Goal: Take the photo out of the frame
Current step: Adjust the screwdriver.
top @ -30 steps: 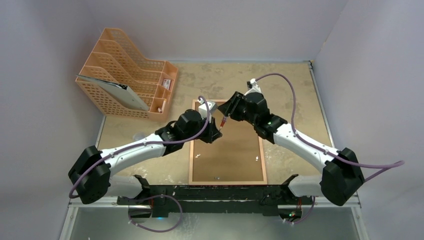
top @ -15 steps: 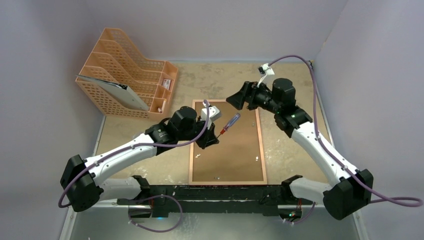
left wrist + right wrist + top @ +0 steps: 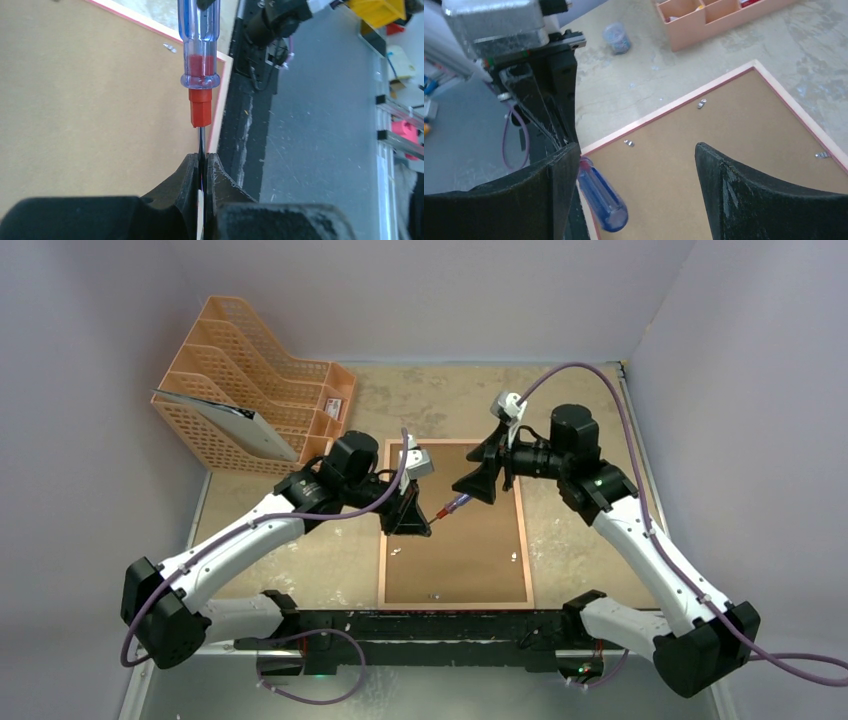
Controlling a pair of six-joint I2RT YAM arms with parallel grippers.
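the left end effector (image 3: pixel 201 161) is clamped tight on the thin metal shaft of a screwdriver (image 3: pixel 200 45), jaws pressed together just below its red collar, with the clear blue handle pointing away from the wrist. the right end effector (image 3: pixel 636 150) stands wide open and grips nothing. the screwdriver's handle end lies low between its jaws, close against one finger; whether it touches is not clear.

both hover over the far half of the frame (image 3: pixel 381 540), which lies face down and flat on the worktop (image 3: pixel 450 390), its thin pink rim around a brown backing board (image 3: pixel 460 560). small metal clips (image 3: pixel 702 103) show along the board's edges. whether they are turned aside or holding is too small to tell.

the photo is not visible anywhere; by my reading it is still under the board, inside the frame. so the task looks early: a tool is in hand, but the board has not been lifted, and freeing the clips, raising the board and drawing out the photo all appear left to do.

the worktop is mottled beige. an orange mesh file rack (image 3: pixel 250 390) stands at its far left corner. plain pale lilac walls (image 3: pixel 450 300) close it in on three sides.
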